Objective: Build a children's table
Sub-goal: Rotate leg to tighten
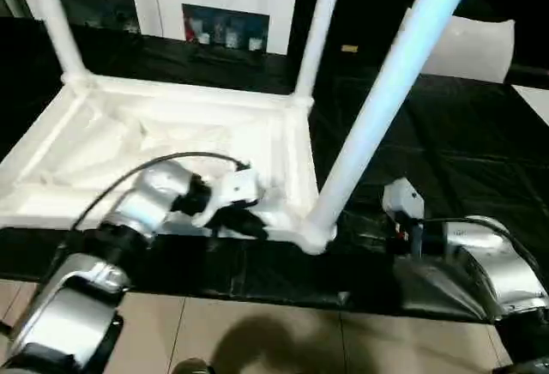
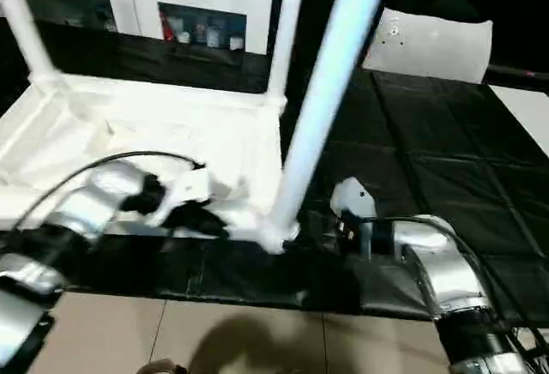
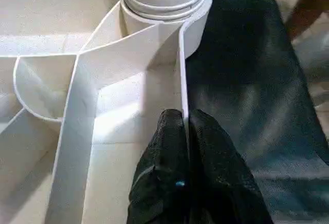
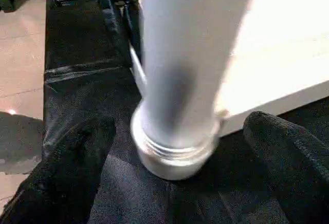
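The worktop (image 1: 463, 159) is covered with a black sheet that has shallow creases in it. On its left half lies the tabletop (image 1: 103, 147), white plastic, square, with the underside up. Raised ribs cross this underside and run toward the corners, and a thin upright wall goes around the edge.

Three legs stand in the round corner sockets. The near right leg (image 1: 386, 99) is long, white and round, and it leans a little to the right as it rises. Where it enters the socket, ring-like grooves show on its base, seen close in the right wrist view. The far right leg (image 1: 319, 22) and the far left leg (image 1: 47, 14) stand at the far corners of the tabletop.

At the far right of the worktop lies a white pillow-like block (image 1: 472, 48), well apart from the tabletop.

The left gripper (image 3: 185, 131) is at the near edge of the tabletop, beside the near right corner. Its jaws are closed on the thin edge wall, one finger on each side.

The right gripper (image 4: 180, 157) is on the right side of the near right leg, near its base. Its jaws stand wide open, with the leg base between them, not touching.
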{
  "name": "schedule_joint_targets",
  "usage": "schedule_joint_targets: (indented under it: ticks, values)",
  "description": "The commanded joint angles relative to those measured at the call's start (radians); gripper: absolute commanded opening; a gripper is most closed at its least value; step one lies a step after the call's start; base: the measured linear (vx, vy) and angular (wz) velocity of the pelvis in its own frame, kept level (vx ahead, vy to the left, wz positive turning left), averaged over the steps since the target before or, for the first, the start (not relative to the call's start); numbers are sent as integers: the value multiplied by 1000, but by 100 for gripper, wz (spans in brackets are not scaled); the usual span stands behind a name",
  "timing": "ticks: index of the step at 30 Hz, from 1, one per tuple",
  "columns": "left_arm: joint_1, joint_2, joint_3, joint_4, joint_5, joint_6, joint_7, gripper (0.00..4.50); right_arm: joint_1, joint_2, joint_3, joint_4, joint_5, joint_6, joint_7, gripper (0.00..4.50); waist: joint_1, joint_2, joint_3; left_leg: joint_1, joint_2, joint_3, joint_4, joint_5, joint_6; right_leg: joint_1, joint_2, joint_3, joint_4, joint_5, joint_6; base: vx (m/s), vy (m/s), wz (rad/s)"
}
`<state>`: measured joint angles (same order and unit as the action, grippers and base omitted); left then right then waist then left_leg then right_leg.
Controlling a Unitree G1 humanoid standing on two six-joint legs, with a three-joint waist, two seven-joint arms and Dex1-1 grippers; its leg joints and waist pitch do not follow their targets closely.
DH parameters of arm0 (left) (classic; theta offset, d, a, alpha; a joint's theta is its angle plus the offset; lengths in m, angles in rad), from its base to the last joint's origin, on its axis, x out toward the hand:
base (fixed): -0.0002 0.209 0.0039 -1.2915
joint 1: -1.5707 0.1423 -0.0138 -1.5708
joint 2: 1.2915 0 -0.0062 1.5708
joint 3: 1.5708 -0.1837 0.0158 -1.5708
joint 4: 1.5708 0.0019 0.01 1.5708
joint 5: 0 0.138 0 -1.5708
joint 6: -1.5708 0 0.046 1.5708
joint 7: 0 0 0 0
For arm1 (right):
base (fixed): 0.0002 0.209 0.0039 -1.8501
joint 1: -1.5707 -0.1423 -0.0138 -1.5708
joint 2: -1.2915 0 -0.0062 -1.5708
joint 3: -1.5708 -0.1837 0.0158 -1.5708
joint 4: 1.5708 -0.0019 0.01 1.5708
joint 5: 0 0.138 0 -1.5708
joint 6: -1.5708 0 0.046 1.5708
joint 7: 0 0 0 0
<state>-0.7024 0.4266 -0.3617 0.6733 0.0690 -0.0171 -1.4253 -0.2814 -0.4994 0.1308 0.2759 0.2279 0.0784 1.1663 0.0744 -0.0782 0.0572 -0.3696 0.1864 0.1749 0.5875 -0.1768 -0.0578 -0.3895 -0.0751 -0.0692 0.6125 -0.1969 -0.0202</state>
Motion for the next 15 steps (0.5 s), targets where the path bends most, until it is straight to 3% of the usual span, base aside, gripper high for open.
schedule_joint_targets:
  ticks: [1, 2, 3, 4, 9, 15]
  values:
    - [14, 6, -10, -9, -25, -39, -71, 3, -14, -14, 2, -8, 9, 3, 16, 450, -6, 6, -61, 17, 55, -13, -72, -223, 40, 40, -79, 52, -77, -200, -214, 0, 0, 0]
    - [19, 21, -16, -7, -21, -56, -89, 3, -19, -10, 2, -3, 16, 13, 29, 450, -6, 7, -61, 18, 56, -13, -73, -231, 35, 39, -79, 52, -77, -212, -213, 0, 0, 0]
    - [22, 27, -20, -7, -20, -62, -97, 3, -22, -7, 2, 0, 20, 18, 34, 450, -7, 2, -61, 18, 55, -13, -72, -235, 37, 40, -79, 52, -78, -219, -212, 0, 0, 0]
    - [24, 33, -24, -6, -19, -71, -105, 3, -25, -5, 3, 3, 24, 23, 41, 450, -8, 6, -60, 17, 56, -13, -74, -240, 34, 39, -80, 52, -78, -229, -210, 0, 0, 0]
    - [38, 40, -30, -27, -37, -90, -140, 0, -54, 23, 24, 25, 44, 47, 75, 388, -13, 5, -59, 19, 57, -13, -74, -244, 24, 37, -81, 53, -77, -236, -213, 0, 0, 0]
    - [34, 41, -36, -24, -30, -105, -146, 0, -84, 37, 49, 55, 62, 78, 145, 338, -12, 4, -62, 16, 56, -10, -70, -206, 36, 41, -79, 52, -69, -181, -229, 0, 0, 0]
